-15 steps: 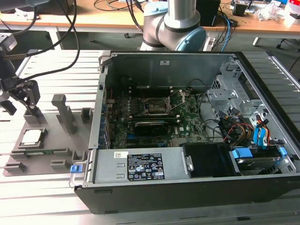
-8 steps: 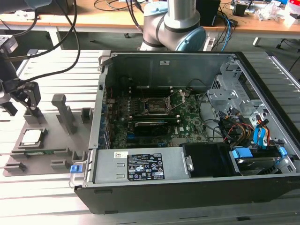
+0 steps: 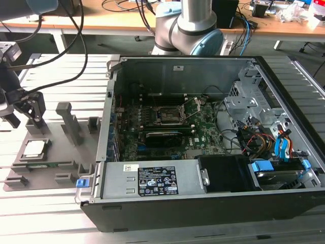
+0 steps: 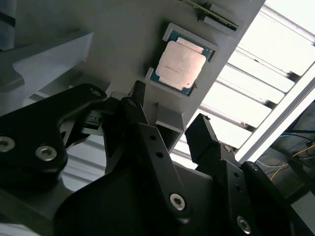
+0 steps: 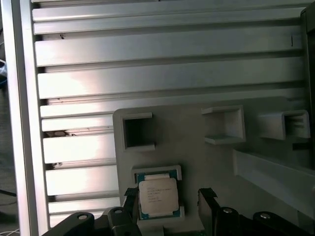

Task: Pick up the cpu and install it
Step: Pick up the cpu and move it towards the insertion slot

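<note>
Early in the job here: the cpu (image 3: 34, 148) has not been lifted. It lies flat, metal plate up, in its shallow pocket on the grey holder plate (image 3: 61, 152), which sits on the slatted desk (image 3: 51, 213) toward the edge at the exterior view's left. The gripper (image 3: 24, 121) hangs just above that plate, over the cpu, jaws spread wide with nothing between them. In the first wrist view the two black fingers (image 5: 206, 199) stand either side of the chip, and I judge them to be above it and apart from it, not closing on it. So the pick is lined up but not made, and the whole install is left to do. Now the containers. The holder plate has several square pockets: one holds the cpu, while the others seen in the first wrist view (image 5: 138, 132) are bare. The open computer case (image 3: 203, 213) sits mid-desk, well apart from the chip, with the green motherboard (image 3: 203, 127) inside. The black socket frame (image 3: 169, 115) looks vacant, and its metal latch (image 3: 195, 104) appears raised, so I read it as ready to receive. A boxed power supply (image 3: 152, 179) fills the near edge of the case, with coloured cables at the exterior view's right.
</note>
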Robot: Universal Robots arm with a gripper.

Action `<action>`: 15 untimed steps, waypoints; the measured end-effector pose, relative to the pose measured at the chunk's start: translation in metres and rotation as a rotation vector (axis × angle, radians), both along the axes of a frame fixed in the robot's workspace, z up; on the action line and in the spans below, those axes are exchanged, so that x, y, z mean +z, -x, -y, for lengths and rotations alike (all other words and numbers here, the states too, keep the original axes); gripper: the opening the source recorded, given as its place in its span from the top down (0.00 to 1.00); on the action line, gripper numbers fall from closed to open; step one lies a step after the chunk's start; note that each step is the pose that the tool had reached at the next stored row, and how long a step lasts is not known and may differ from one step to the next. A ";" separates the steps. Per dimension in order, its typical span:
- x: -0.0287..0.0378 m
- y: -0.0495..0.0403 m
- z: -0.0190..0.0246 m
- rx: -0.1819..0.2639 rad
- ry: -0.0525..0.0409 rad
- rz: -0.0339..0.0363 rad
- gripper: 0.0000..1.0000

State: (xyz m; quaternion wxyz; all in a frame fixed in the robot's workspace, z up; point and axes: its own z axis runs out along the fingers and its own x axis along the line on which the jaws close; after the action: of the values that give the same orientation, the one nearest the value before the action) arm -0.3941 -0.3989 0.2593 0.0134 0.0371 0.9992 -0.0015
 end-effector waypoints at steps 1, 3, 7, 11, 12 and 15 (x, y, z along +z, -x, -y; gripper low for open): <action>-0.0006 0.0000 0.0000 0.000 0.0001 -0.0001 0.40; -0.0029 0.0000 0.0000 0.000 0.0000 0.0001 0.40; -0.0057 0.0000 0.0000 0.002 0.0009 -0.0002 0.40; -0.0067 0.0000 0.0000 0.102 0.0014 0.0001 0.40; -0.0073 0.0000 0.0000 0.103 0.0012 0.0004 0.40; -0.0097 0.0007 0.0002 0.104 0.0045 -0.0001 0.40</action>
State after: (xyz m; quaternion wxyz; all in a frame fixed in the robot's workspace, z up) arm -0.3948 -0.3991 0.2496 0.0135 -0.0147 0.9998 -0.0031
